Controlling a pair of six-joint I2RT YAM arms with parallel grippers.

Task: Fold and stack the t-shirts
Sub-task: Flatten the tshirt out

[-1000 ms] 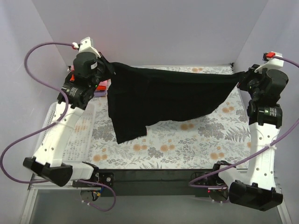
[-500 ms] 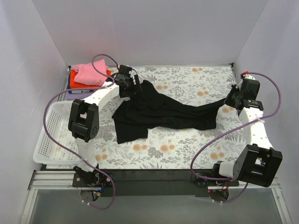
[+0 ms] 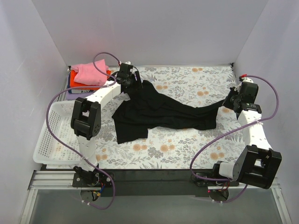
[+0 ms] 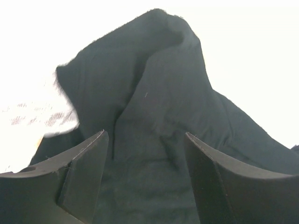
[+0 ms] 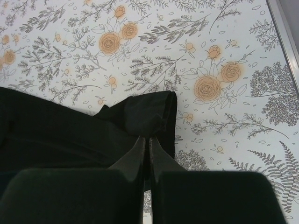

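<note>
Because the flower-patterned tablecloth [image 3: 187,77] fills the middle of the top view, it serves as the clock face here. The black t-shirt [image 3: 163,114] lies bunched across its middle in a long rumpled band, not yet flat. Its long axis runs from about 10 o'clock to 3 o'clock, and one loose flap sags toward 7 o'clock. The white mesh basket [image 3: 46,140] sits on the cloth at 8 o'clock. A small stack, with the pink t-shirt [image 3: 88,72] on top of the orange t-shirt [image 3: 108,73], waits at 10 o'clock near the back wall. Each arm is at one end of the black band. The left gripper [image 3: 132,84] is at the 10 o'clock end with its fingers spread wide, and its wrist view shows a peak of black cloth rising just past them, unpinched. The right gripper [image 3: 231,100] is at the 3 o'clock end with its fingers pressed together, apparently nipping a small fold of the hem. Spreading the shirt probably depends on that axis, so the left arm, the nearer to its free end, likely has to grip first.
</note>
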